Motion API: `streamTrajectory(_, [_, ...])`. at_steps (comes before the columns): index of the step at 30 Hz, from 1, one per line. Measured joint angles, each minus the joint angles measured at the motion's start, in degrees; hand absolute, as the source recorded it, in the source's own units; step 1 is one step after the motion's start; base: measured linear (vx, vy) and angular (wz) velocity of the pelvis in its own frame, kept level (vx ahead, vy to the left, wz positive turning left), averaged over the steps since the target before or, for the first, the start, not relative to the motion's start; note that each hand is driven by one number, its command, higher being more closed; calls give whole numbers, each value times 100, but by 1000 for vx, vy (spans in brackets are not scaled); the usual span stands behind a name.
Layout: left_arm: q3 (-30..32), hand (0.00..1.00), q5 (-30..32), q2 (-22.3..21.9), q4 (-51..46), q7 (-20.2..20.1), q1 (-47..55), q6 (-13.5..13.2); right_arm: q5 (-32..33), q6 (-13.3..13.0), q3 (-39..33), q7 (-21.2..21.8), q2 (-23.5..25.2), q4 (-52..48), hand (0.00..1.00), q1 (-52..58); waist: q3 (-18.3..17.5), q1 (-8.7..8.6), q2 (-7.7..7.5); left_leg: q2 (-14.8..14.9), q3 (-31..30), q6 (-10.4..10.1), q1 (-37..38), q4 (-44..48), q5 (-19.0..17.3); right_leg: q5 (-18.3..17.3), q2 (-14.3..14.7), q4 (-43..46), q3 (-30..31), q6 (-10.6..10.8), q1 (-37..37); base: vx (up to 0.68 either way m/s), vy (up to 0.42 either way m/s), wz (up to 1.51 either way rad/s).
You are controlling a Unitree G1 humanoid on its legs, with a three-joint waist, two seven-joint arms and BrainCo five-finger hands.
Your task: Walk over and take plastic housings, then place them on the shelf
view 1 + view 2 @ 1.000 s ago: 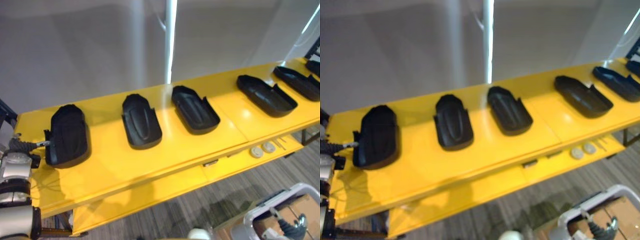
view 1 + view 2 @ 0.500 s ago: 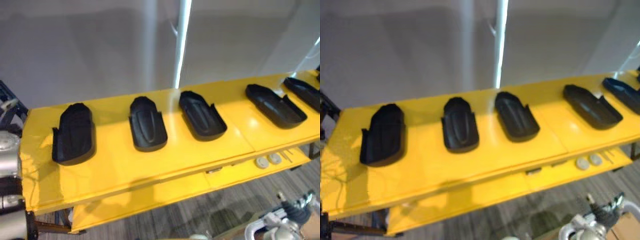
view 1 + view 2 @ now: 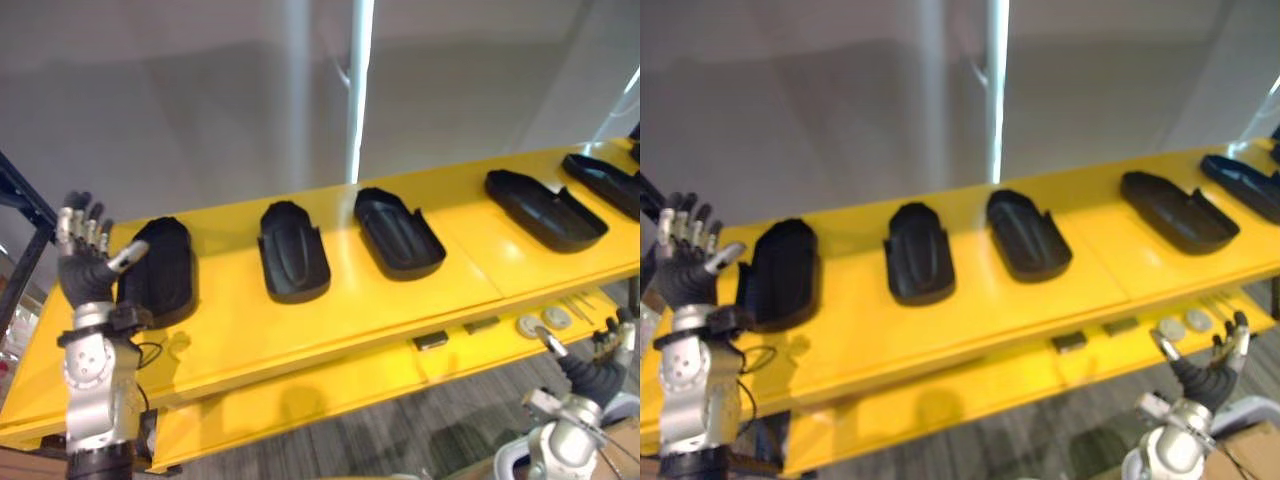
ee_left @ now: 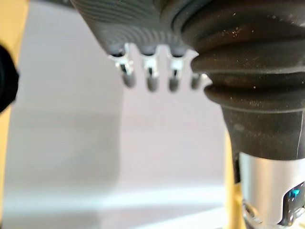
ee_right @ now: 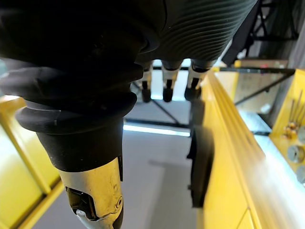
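Observation:
Several black plastic housings lie in a row on the yellow shelf top [image 3: 235, 325]: the leftmost housing [image 3: 165, 268], a second housing [image 3: 293, 252], a third housing [image 3: 399, 232], and two more housings [image 3: 545, 208] toward the far right. My left hand [image 3: 85, 268] is raised just left of the leftmost housing, palm facing away, its fingers [image 4: 150, 80] straight and holding nothing. Low at the right, in front of the shelf, my right hand [image 3: 1211, 372] is open with spread fingers [image 5: 167, 88], also empty.
A lower yellow shelf [image 3: 330, 385] carries two small round discs [image 3: 543, 320] and two small dark blocks [image 3: 455, 333]. A white post [image 3: 358, 90] rises behind the shelf against a grey wall. A black frame [image 3: 20, 192] stands at the far left.
My left hand has come off the edge of the leftmost housing and risen open beside it. The right hand has come up at the lower right. The camera has shifted.

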Motion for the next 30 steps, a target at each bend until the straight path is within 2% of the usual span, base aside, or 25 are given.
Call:
streamTrajectory(6, [-269, 0, 5, -144, 1, -143, 173, 2, -44, 66, 324, 40, -4, -2, 0, -15, 46, 2, -76, 43, 33, -19, -7, 4, 10, 13, 67, -26, 6, 19, -19, 4, 1, -1])
streamTrajectory(8, [-341, 0, -6, -144, 2, -333, 186, 23, -42, 78, 406, 41, -5, -2, 0, -15, 62, 1, -103, 55, 54, -20, -7, 6, 11, 23, 82, -31, 21, 22, -48, 31, 5, -6])
streamTrajectory(11, [-544, 0, 68, -140, 62, -604, 186, 264, -41, 121, 470, 52, -11, -2, 0, -42, 84, 3, -117, 55, 117, -25, -12, 10, 7, 81, 88, -53, 81, 36, -88, 22, 13, -10])
streamTrajectory(15, [-691, 0, 70, -137, 200, -753, 186, 461, -37, 210, 483, 55, -52, -2, 0, -53, 161, 4, -132, 77, 203, -19, -5, 5, -31, 119, 88, -76, 90, 24, -86, -18, 8, -10])
streamTrajectory(21, [-957, 0, 76, -86, 614, -717, 199, 960, 45, 217, 597, 169, -205, -1, 0, -36, 197, -4, -112, 88, 236, -18, 0, 3, -35, 124, 103, -86, 99, 25, -97, -8, 4, -3])
streamTrajectory(23, [-965, 0, 75, -86, 768, -485, 197, 1079, 77, 218, 633, 178, -234, 0, 0, -31, 199, -8, -108, 102, 240, -24, 0, 4, -32, 125, 120, -92, 98, 25, -97, 0, 0, 0])
streamTrajectory(26, [-965, 0, 186, -86, 994, -250, 198, 1153, 80, 218, 632, 225, -253, 2, 0, -16, 199, -9, -108, 109, 241, -25, -4, 4, -32, 125, 127, -98, 96, 25, -97, 0, 0, 0])
streamTrajectory(30, [-966, 0, 295, -87, 1100, -203, 198, 1205, 78, 217, 633, 289, -256, 3, 0, -12, 201, -8, -112, 108, 239, -25, -6, 3, -32, 129, 126, -99, 95, 22, -97, 0, 0, 0])
